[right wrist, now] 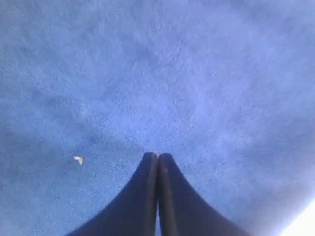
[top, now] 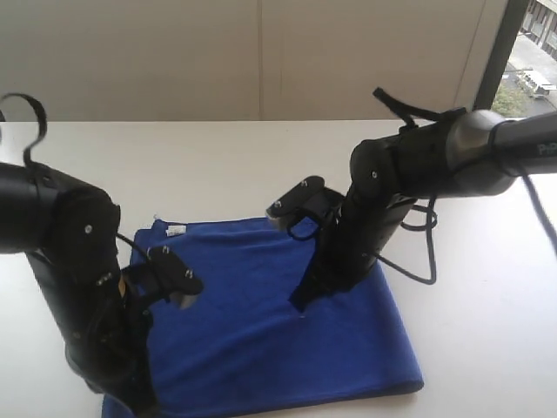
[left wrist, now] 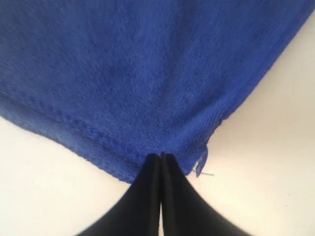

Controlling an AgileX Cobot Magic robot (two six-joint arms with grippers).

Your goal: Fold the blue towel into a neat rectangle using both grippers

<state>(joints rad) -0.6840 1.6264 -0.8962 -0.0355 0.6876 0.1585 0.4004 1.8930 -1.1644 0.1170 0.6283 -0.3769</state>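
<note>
The blue towel lies flat on the white table, its small white tag at the far left corner. My left gripper is shut, its tips moving above the hemmed edge of the towel close to a frayed corner; no cloth shows between the fingers. In the exterior view that gripper points down at the towel's near left corner. My right gripper is shut too, tips moving above the middle of the towel, as the exterior view of this gripper also shows.
A small white speck lies on the cloth beside the right fingertips. Bare table surrounds the towel on all sides. A pale wall stands behind, with a window at the far right. Black cables hang from the right arm.
</note>
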